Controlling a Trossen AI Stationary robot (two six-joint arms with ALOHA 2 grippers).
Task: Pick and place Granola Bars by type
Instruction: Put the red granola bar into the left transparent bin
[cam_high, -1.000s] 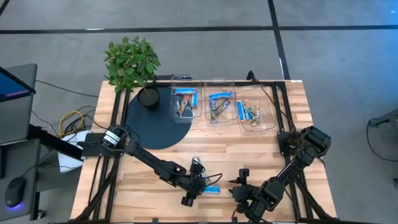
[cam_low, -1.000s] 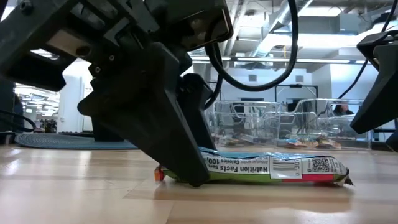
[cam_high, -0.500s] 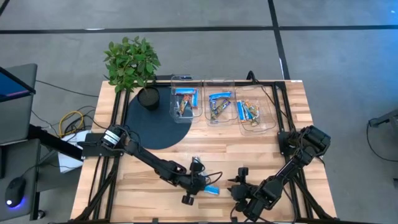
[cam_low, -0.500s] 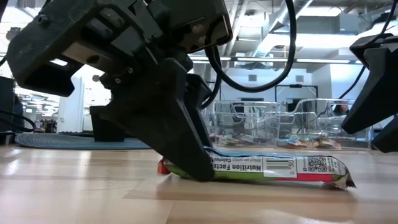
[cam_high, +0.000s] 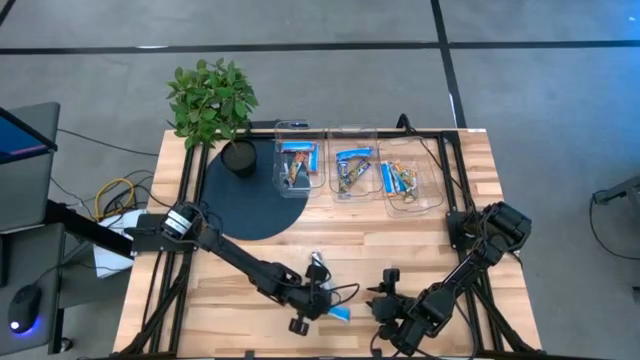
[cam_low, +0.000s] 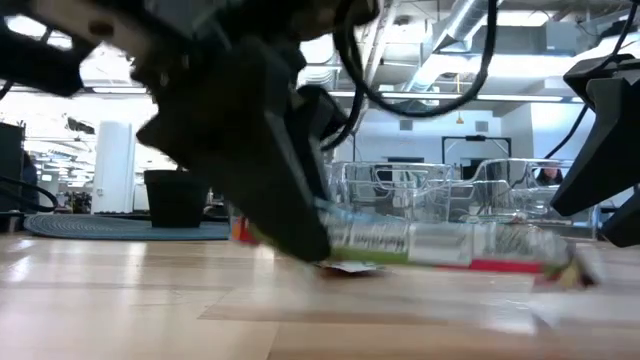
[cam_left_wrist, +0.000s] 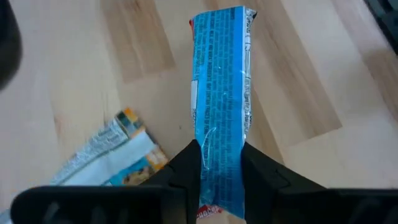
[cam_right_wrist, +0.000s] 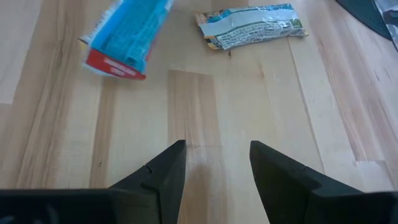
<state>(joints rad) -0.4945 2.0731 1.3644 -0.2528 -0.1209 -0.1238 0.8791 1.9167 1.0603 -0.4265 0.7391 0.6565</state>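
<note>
My left gripper (cam_left_wrist: 219, 150) is shut on a bright blue granola bar (cam_left_wrist: 221, 81) near the table's near edge, also seen as the blue bar (cam_high: 340, 313) in the high view. A silvery-white and orange bar (cam_left_wrist: 109, 155) lies flat on the wood beside it and shows again as the silvery bar (cam_right_wrist: 252, 26). My right gripper (cam_right_wrist: 217, 163) stands open a little to the right of the blue bar (cam_right_wrist: 127, 37), with nothing between its fingers. More bars lie in three clear tubs (cam_high: 352, 170) at the far side. My left gripper pinches the blue bar between its two fingers, one on each long edge (cam_left_wrist: 219, 165), close to the bar's red-tipped end. The fingers (cam_low: 270, 190) slant down from above. The bar (cam_low: 430, 245) is raised off the wood and tilted, its free end lower.
A potted plant (cam_high: 212, 100) stands on a dark round mat (cam_high: 255, 200) at the far left. The tubs (cam_high: 298, 165) (cam_high: 410, 185) line the far edge. Bare wood (cam_high: 400, 240) lies between the tubs and the grippers.
My left gripper has shut on the blue bar's end and drawn it up and slightly toward the near edge. The bar, flat on the wood before, now sits raised and tilted.
</note>
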